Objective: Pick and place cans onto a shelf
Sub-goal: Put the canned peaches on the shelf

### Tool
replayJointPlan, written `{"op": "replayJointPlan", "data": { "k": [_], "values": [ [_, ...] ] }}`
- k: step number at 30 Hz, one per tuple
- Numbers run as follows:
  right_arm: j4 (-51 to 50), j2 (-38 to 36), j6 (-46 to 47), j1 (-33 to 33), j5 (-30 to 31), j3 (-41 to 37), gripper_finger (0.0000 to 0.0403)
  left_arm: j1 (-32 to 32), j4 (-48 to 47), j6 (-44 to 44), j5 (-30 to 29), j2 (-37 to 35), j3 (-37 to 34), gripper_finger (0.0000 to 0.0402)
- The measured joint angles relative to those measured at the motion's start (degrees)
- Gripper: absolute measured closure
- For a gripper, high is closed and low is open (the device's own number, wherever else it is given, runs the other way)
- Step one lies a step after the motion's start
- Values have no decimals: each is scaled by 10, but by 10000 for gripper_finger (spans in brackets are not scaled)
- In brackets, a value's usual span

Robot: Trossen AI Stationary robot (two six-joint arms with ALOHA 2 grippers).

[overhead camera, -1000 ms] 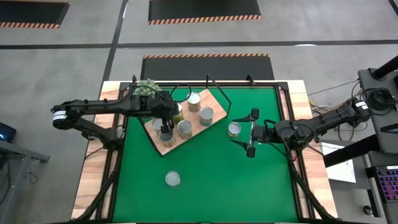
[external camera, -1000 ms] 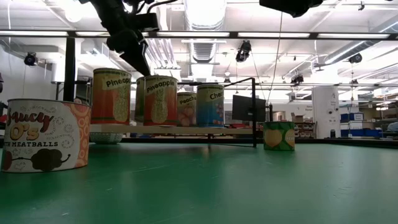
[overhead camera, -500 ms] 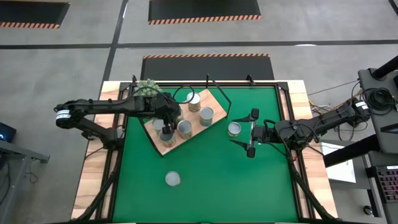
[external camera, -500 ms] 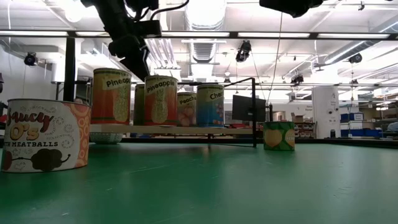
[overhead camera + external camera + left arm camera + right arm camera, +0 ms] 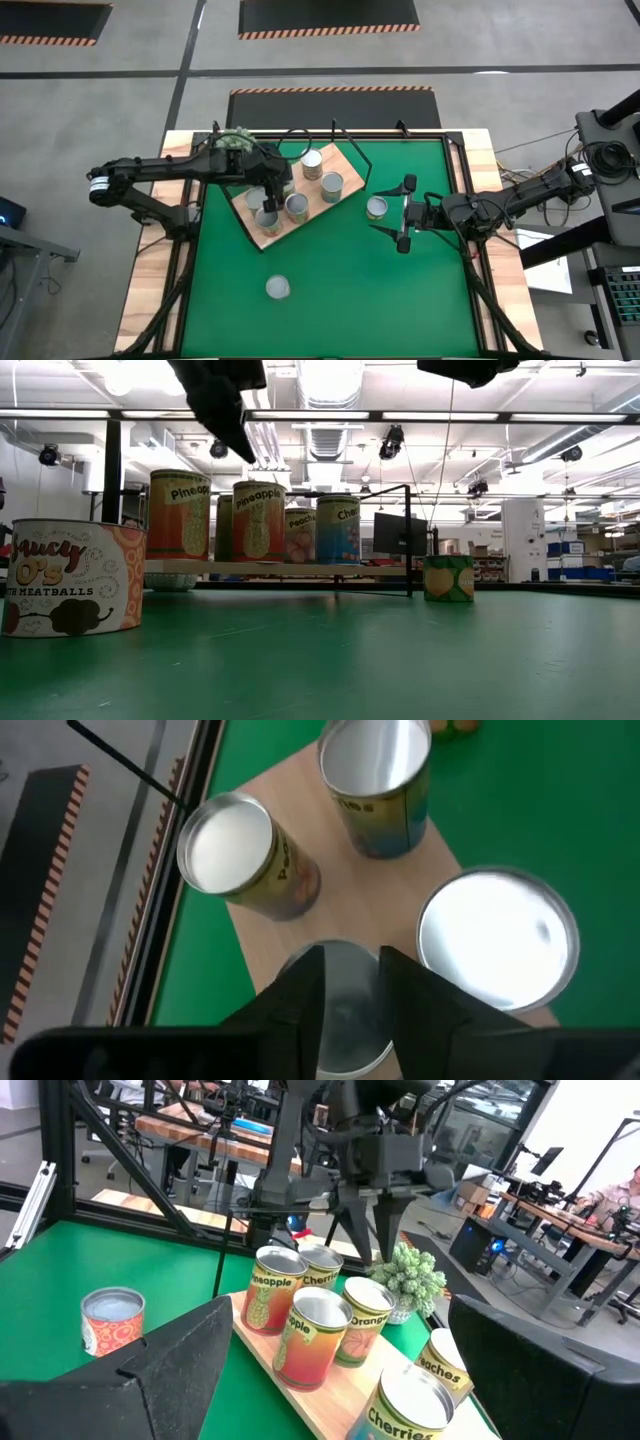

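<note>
- Cans on the shelf point(image 5: 261, 237): at least five stand upright on the wooden board, close together, among them one at the far end point(image 5: 312, 163) and one near the front edge point(image 5: 267, 217); the exact count is hard to tell where the arm covers them
- Left gripper point(image 5: 272, 187) hangs above that cluster, clear of the tin tops in the low view; its jaws are a little apart and hold nothing, with one silver top point(image 5: 340, 1020) showing straight below them
- Right gripper point(image 5: 405, 214) is held still well above the desk point(image 5: 400, 300), jaws spread wide and empty; a can point(image 5: 376, 207) stands on the green mat just ahead of them, not yet between them
- One more can point(image 5: 278, 288) stands alone on the mat, well apart from both arms and from the shelf
- By my judgement most of the job is done: two cans are left to lift and set on the board, the nearer one likely first
</note>
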Motion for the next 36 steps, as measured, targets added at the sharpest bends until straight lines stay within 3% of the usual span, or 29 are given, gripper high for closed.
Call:
{"op": "replayJointPlan", "data": {
  "k": [11, 27, 36],
  "values": [
    [-9, 0, -4, 0, 0, 0, 44, 0, 29, -25, 0, 0, -58, 398],
    [-10, 0, -4, 0, 0, 0, 44, 1, 56, -36, -30, 38, -81, 401],
    [-11, 0, -5, 0, 0, 0, 44, 0, 43, -37, -30, 14, -84, 401]
  ]
}}
